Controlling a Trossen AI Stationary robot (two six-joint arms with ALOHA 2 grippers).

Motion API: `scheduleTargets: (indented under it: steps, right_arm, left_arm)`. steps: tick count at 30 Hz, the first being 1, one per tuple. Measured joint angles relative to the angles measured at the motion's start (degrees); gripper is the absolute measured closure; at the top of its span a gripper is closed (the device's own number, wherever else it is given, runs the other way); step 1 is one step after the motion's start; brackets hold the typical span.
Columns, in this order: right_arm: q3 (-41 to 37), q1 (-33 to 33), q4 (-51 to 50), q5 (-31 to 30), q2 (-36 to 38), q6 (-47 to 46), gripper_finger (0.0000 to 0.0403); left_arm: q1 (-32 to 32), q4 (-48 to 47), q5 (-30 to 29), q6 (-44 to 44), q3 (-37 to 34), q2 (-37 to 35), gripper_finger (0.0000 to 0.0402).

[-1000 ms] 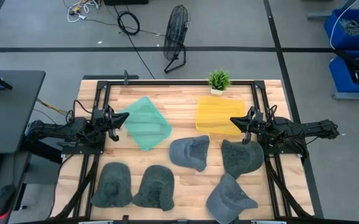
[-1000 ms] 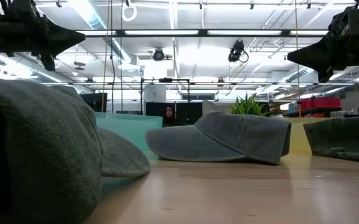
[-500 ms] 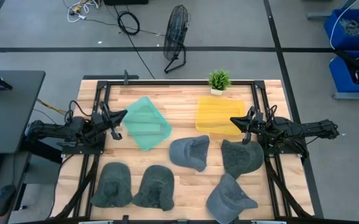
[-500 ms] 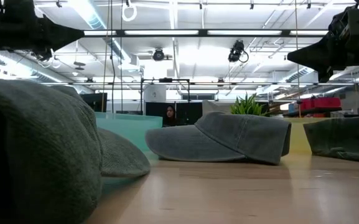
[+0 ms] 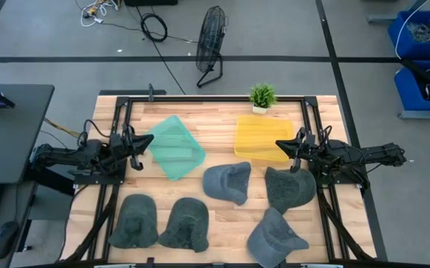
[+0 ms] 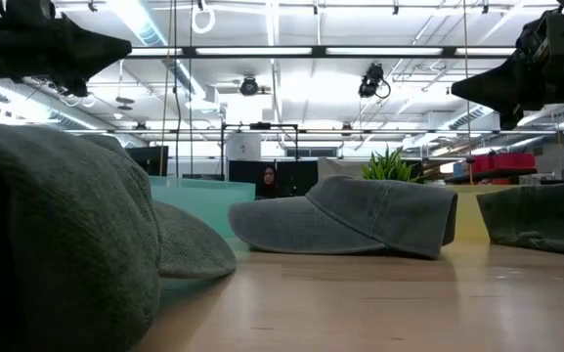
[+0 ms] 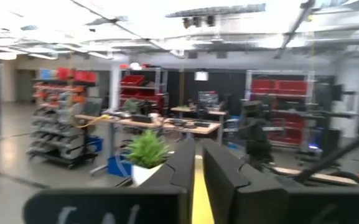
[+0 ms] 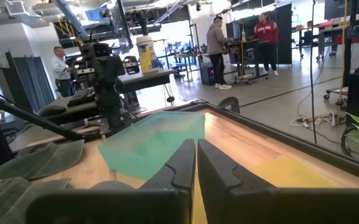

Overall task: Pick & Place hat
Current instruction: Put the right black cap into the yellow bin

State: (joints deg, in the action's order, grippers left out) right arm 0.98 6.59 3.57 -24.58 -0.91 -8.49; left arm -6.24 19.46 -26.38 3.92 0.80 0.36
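Note:
Several grey hats lie apart on the wooden table, open side down: one in the middle (image 5: pixel 227 182) (image 6: pixel 360 215), two toward the right (image 5: pixel 290 187) (image 5: pixel 274 237) and two at the near left (image 5: pixel 134 221) (image 5: pixel 185 223). My left gripper (image 5: pixel 146 140) (image 7: pixel 199 180) hangs above the table's left edge beside the teal tray, pointing toward the table's right side, with a narrow gap between its fingers and nothing in it. My right gripper (image 5: pixel 279 143) (image 8: pixel 196 168) hangs above the right edge over the yellow tray's corner, shut and empty.
A teal tray (image 5: pixel 174 147) lies at the far left and a yellow tray (image 5: pixel 259 138) at the far right. A small potted plant (image 5: pixel 261 97) stands at the far edge. Black rails (image 5: pixel 118 126) run along both sides. People stand in the room beyond.
My left gripper has rolled about its own pointing line and tipped its fingertips slightly upward, staying in place above the table's left edge. My right arm and the hats have kept still.

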Motion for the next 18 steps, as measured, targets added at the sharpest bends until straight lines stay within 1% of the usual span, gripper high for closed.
scheduleTargets:
  steps: [3,5,8,10,12,14,16,18]
  right_arm:
    - [0.0,0.0,0.0,0.0,0.0,0.0,0.0378]
    - [0.0,0.0,0.0,0.0,0.0,0.2,0.0378]
    - [0.0,-0.2,1.1,-1.3,0.0,3.9,0.0378]
    - [0.0,-0.2,1.4,-1.5,0.0,4.0,0.0378]
    - [0.0,-0.2,0.3,-1.5,0.0,5.1,0.0378]
    - [0.0,-0.2,0.0,-1.2,0.0,7.3,0.0378]
    - [0.0,-0.2,0.1,0.2,0.0,7.4,0.0378]
    - [0.0,-0.2,0.1,0.3,0.0,7.8,0.0378]
  left_arm:
    - [0.0,0.9,2.6,-0.3,0.0,0.0,0.0333]
    - [0.0,2.1,2.7,-0.9,0.0,0.0,0.0313]
    - [0.0,5.4,3.0,-2.1,0.0,0.0,0.0289]
    - [0.0,7.2,4.2,-1.8,0.0,0.0,0.0277]
    - [0.0,8.6,5.5,-1.5,0.0,0.0,0.027]
    - [0.0,8.5,5.7,-1.6,0.0,0.0,0.0267]
    - [0.0,8.5,5.7,-1.8,0.0,0.0,0.0267]
    - [0.0,8.5,5.7,-1.8,0.0,0.0,0.0269]
